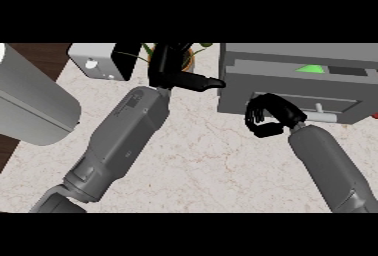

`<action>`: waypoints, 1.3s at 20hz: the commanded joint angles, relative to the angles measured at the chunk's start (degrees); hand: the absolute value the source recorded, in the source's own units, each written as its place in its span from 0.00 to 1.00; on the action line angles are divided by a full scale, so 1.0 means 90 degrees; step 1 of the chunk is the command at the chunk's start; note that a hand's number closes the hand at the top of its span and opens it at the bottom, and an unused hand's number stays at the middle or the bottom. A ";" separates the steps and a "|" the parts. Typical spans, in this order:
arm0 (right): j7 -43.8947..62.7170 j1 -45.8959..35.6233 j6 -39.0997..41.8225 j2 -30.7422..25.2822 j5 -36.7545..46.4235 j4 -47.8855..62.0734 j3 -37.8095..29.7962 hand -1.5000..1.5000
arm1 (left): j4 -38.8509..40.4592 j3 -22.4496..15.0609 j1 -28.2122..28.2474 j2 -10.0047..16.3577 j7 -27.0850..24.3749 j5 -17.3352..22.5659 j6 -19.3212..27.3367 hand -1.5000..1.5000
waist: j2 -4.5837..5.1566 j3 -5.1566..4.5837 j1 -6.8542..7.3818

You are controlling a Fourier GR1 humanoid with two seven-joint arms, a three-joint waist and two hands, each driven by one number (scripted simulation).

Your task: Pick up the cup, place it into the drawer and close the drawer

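The cup (313, 69) shows only as a small green patch at about 2 o'clock. It sits inside the open drawer (347, 102) of the grey cabinet (295, 52) on the table (207, 150). Picking up and placing therefore look done. The drawer is not yet shut, since a gap above its front panel leaves the cup in sight.

The right hand (267, 117), at about 3 o'clock, has its fingers clenched on nothing. It is at the lower left of the drawer front, left of the handle (319, 108). I cannot tell whether it touches the panel.

The left hand (168, 65), near 12 o'clock, has its fingers released and its thumb stretched toward the cabinet's left edge. It holds nothing.

What remains, by my reading, is pushing the drawer in until the gap closes.
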 commanded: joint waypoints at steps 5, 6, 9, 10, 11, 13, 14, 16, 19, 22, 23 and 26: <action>-0.0514 -0.1404 -0.0532 -0.0321 -0.0348 0.1509 -0.1071 1.00 | -0.0333 0.0055 0.0602 0.0577 0.0212 0.0025 -0.0126 0.00 | 0.0142 -0.0029 0.0407; -0.0433 -0.1580 -0.0667 -0.0379 -0.0328 0.1535 -0.1134 1.00 | -0.0345 0.0112 0.0698 0.0741 0.0232 0.0059 -0.0199 0.00 | 0.0149 -0.0033 0.0483; -0.0379 -0.1647 -0.0611 -0.0587 -0.0493 0.1728 -0.1360 1.00 | -0.0445 0.0085 0.0892 0.0955 0.0280 0.0056 -0.0442 0.00 | 0.0183 -0.0033 0.0542; -0.0258 -0.1884 -0.0401 -0.0714 -0.0616 0.1697 -0.1474 1.00 | -0.0476 0.0072 0.0803 0.0863 0.0266 0.0046 -0.0382 0.00 | 0.0201 -0.0034 0.0570; -0.0250 -0.1816 -0.0456 -0.0674 -0.0588 0.1739 -0.1445 1.00 | -0.0532 0.0011 0.0867 0.0874 0.0311 0.0014 -0.0400 0.00 | 0.0188 -0.0032 0.0598; -0.0237 -0.1910 -0.0326 -0.0810 -0.0656 0.1686 -0.1501 1.00 | -0.0517 0.0137 0.0901 0.0985 0.0297 0.0094 -0.0434 0.00 | 0.0207 -0.0040 0.0544; -0.0213 -0.1923 -0.0229 -0.0911 -0.0782 0.1637 -0.1614 1.00 | -0.0577 0.0031 0.1030 0.0955 0.0308 0.0061 -0.0544 0.00 | 0.0200 -0.0039 0.0645; -0.0271 -0.1867 -0.0156 -0.0954 -0.0787 0.1603 -0.1585 1.00 | -0.0648 0.0031 0.1001 0.0959 0.0310 0.0062 -0.0555 0.00 | 0.0229 -0.0035 0.0673; -0.0275 -0.1915 0.0074 -0.1047 -0.0930 0.1446 -0.1647 1.00 | -0.0656 0.0008 0.1074 0.0974 0.0355 0.0076 -0.0641 0.00 | 0.0251 -0.0039 0.0729; -0.0251 -0.1887 0.0234 -0.1124 -0.1116 0.1328 -0.1770 1.00 | -0.0720 0.0065 0.1080 0.1120 0.0420 0.0140 -0.0799 0.00 | 0.0236 -0.0041 0.0756; -0.0155 -0.1924 0.0230 -0.1088 -0.1109 0.1295 -0.1749 1.00 | -0.0740 0.0050 0.1145 0.1007 0.0322 0.0141 -0.0780 0.00 | 0.0239 -0.0052 0.0760; -0.0143 -0.1833 0.0414 -0.1201 -0.1171 0.1230 -0.1755 1.00 | -0.0782 0.0040 0.1172 0.1062 0.0395 0.0151 -0.0838 0.00 | 0.0231 -0.0048 0.0783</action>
